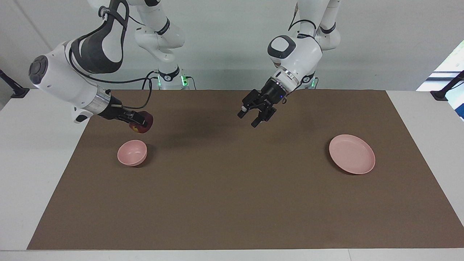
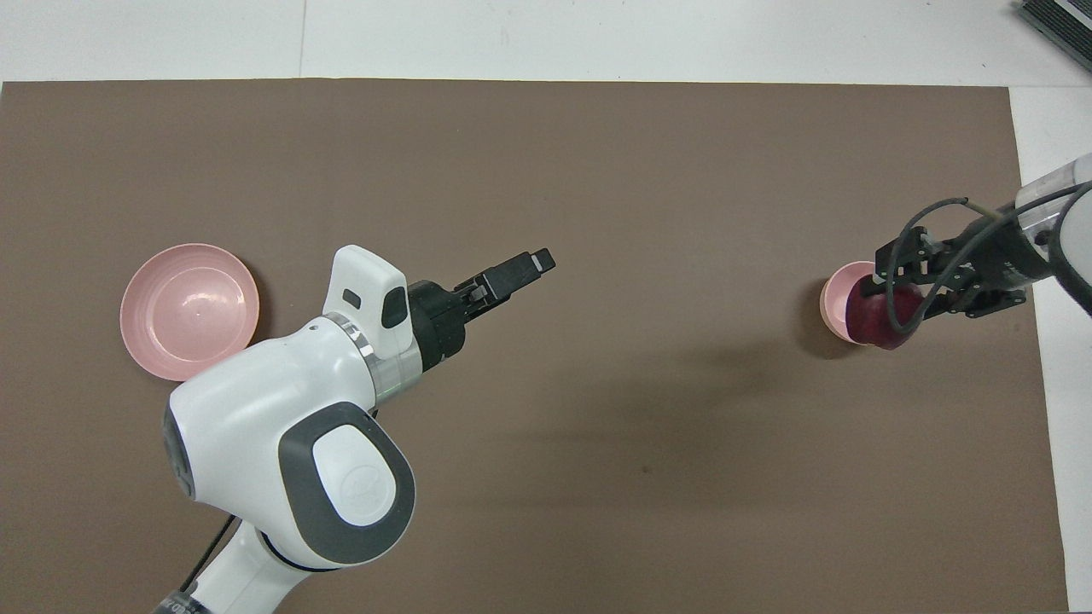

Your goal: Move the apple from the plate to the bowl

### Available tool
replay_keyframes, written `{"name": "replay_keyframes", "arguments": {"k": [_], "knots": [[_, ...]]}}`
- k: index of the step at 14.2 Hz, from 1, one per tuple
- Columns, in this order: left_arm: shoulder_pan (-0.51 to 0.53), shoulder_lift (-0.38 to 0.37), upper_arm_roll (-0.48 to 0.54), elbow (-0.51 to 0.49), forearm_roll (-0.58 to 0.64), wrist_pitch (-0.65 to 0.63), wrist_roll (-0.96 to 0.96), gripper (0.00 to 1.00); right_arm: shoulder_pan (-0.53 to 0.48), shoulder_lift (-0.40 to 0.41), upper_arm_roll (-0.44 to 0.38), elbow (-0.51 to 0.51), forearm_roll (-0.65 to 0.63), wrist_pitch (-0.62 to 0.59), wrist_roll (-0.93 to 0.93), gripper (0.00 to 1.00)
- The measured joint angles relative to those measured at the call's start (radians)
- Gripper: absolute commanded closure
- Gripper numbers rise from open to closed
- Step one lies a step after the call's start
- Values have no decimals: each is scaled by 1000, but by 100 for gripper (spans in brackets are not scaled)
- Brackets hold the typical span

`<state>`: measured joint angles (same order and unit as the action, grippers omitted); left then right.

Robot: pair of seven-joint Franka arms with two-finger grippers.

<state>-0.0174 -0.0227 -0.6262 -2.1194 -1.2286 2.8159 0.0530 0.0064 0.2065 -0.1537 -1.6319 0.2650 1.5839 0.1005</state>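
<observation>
Our right gripper (image 1: 139, 121) clamps the apple (image 1: 144, 123) in the air well above the bowl (image 1: 132, 152), short of its centre. Our left gripper (image 1: 255, 114) waits open over the mat; the plate (image 1: 351, 153) is bare.

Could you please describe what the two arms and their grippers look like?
Both arms are glossy white with rounded dark grey joint caps and a silver ring at the wrist. Each ends in a black two-finger gripper: the left gripper and the right gripper. Loose black cables loop along both arms, and green lights glow at the bases.
</observation>
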Motion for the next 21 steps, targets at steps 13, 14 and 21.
{"name": "replay_keyframes", "arguments": {"k": [13, 14, 21], "knots": [[11, -48, 399, -6, 1041, -667, -4, 0, 3, 129, 6, -17, -154, 233, -196, 100], [11, -47, 423, 21, 1096, -694, -4, 0, 3, 134, 6, -20, -154, 234, -200, 100], [3, 5, 544, 491, 1200, -1182, 2, 0, 0, 138, 4, -60, -154, 282, -232, 100]]}}
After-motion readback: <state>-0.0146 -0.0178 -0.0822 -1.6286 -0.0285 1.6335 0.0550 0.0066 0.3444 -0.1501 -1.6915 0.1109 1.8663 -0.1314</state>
